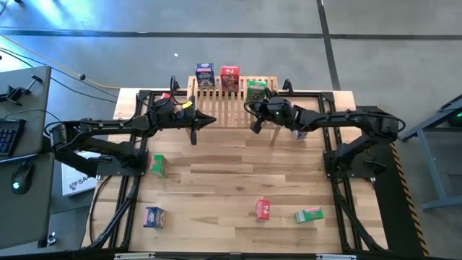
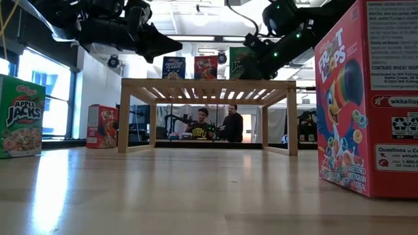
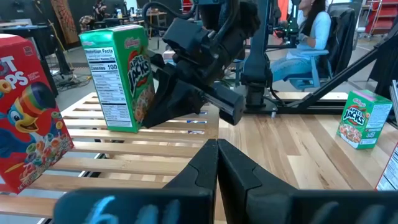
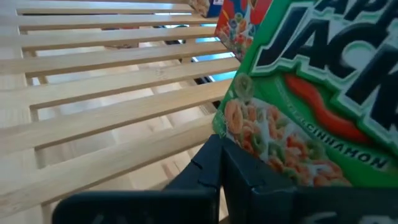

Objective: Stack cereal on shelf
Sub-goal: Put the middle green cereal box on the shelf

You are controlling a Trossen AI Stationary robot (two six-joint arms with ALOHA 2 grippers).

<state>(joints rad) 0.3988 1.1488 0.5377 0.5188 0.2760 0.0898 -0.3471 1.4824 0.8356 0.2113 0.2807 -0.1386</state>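
The shelf [image 1: 234, 105], a slatted wooden rack, stands at the table's far middle. On it stand a blue cereal box [image 1: 205, 74], a red one [image 1: 229, 78] and a green one [image 1: 255, 90], each upright on its base. My right gripper [image 4: 219, 149] is shut, with nothing between its fingers, and sits right at the green box [image 4: 311, 93]. Shut as well, my left gripper [image 3: 217, 144] hovers level over the shelf's near left part [image 1: 214, 120] and touches nothing. My right gripper meets the green box with its shut fingertips [image 4: 211, 152] at a lower corner of the printed front face [image 4: 233, 134]. It comes from the table's right and near side, slanting slightly down. The box stands upright on the slats [image 3: 118, 78].
Loose boxes lie on the table: green [image 1: 159, 165] at the left, blue [image 1: 154, 216] near left, red [image 1: 263, 209] and green [image 1: 308, 214] near right. Another red box [image 1: 164, 96] stands left of the shelf. People sit in the room beyond [image 2: 215, 124].
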